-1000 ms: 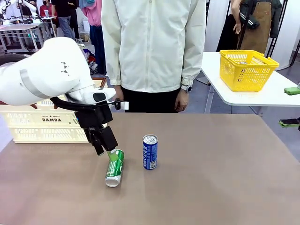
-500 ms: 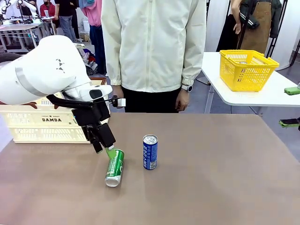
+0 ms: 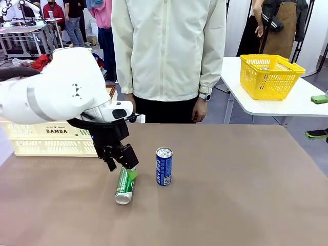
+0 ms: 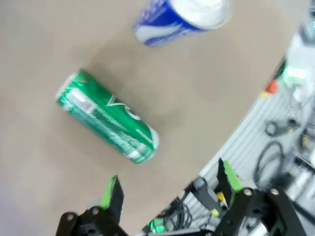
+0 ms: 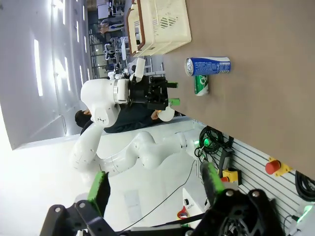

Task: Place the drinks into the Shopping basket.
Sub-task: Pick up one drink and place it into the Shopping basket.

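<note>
I am looking across a plain brown desk [image 3: 230, 195], with a person in a pale jacket [image 3: 169, 51] standing at its far edge. The slim green metal can with white lettering [image 3: 124, 185] is lying on its side left of the middle. The slim blue metal can with a silver top [image 3: 164, 166] is standing upright just beside it. The left jaws are hanging spread wide over the green can's far end, gripping nothing. The right jaws are gaping wide too, well apart from both cans. The cream slotted plastic Shopping basket with a dark rim [image 3: 51, 138] is sitting at the desk's far left, apart from the cans.

Left tool [image 3: 123, 166] open, tilted downward
</note>
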Robot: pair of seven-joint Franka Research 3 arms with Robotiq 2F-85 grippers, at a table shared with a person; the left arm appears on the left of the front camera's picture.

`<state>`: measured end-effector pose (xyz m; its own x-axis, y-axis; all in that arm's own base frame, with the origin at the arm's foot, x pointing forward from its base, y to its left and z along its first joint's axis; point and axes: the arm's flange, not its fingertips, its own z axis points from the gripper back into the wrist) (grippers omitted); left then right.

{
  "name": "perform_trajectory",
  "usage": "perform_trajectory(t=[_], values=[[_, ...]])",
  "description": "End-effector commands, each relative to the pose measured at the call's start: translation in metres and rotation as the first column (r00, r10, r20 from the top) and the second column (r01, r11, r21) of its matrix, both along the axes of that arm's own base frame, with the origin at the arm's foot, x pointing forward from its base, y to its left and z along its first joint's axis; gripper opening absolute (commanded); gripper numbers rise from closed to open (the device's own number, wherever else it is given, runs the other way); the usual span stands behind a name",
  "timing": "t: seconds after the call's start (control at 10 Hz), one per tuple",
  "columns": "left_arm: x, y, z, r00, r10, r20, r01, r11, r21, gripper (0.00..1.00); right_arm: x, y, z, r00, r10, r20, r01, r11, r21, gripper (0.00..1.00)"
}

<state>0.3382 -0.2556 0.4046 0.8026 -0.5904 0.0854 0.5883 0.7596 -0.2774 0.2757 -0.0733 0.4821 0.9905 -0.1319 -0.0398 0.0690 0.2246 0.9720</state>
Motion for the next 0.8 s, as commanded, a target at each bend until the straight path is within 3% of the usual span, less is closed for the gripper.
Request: perform_trajectory(t=[0.0,0.2,0.7], values=[[-0.003,0.000,-0.010,0.980,0.190,0.060,-0.194,0.978,0.071,1.00,-0.001,-0.001,0.005,1.000,0.002,-0.002,-0.002,1.000,0.006,1.00],[0.003,-0.001,-0.016,0.924,0.354,0.141,-0.368,0.926,0.083,1.00,-0.001,-0.001,0.005,1.000,0.002,-0.002,-0.002,1.000,0.006,1.00],[0.018,-0.008,-0.045,0.898,0.412,0.156,-0.432,0.893,0.125,1.00,-0.001,-0.001,0.005,1.000,0.002,-0.002,-0.002,1.000,0.006,1.00]])
